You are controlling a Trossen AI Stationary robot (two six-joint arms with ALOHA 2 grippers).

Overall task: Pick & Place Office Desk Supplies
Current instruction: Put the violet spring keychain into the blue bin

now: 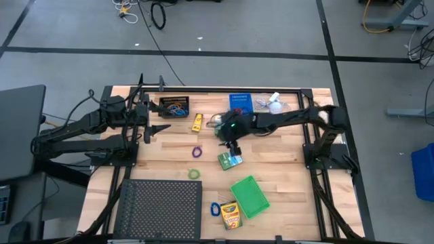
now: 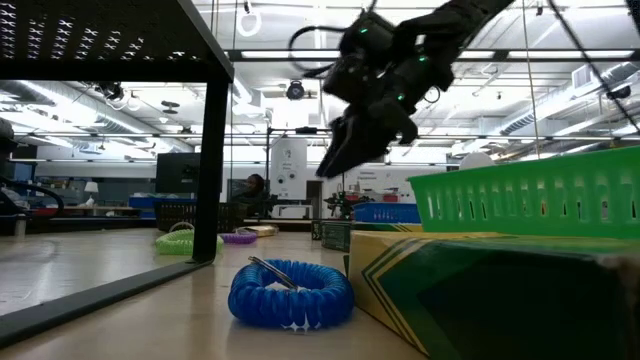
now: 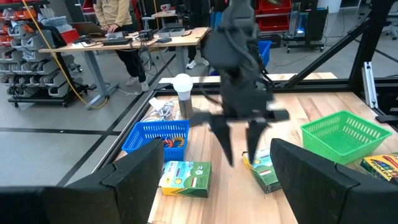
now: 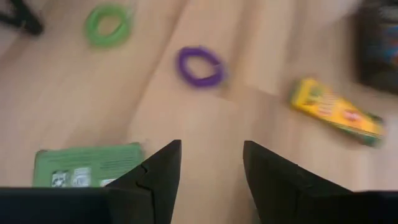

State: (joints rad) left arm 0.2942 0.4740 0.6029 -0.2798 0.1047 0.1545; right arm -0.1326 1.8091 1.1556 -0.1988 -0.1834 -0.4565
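Green and white, one small box [image 1: 230, 160] lies on the bare wood just under the right pincer [image 1: 234, 147], which hangs above it with its fingers spread and nothing between them; the left wrist view shows the gap plainly. A second green-white box [image 3: 185, 177] sits close by the blue bin [image 1: 240, 103], and that bin holds something I can't make out.

From where I stand, most of the sorting looks undone. The black bin [image 1: 174, 106] at the back has a tangle of coloured bands in it, so some of the job seems finished. Loose on the worktop [image 1: 285, 176] there are a purple loop [image 1: 197, 152], a green loop [image 1: 194, 174], a blue loop [image 1: 215, 209], the yellow tube [image 1: 197, 122] beside the black bin, and the yellow crayon box [image 1: 230, 215] near the front edge, touching the green bin [image 1: 250, 196], which looks empty.

The left pincer [image 1: 160, 128] waits with jaws parted, holding nothing, over the left side of the worktop, well away from the loose items.

My guess is the box below the right pincer is next in line, and nearly everything else is yet to be put away.
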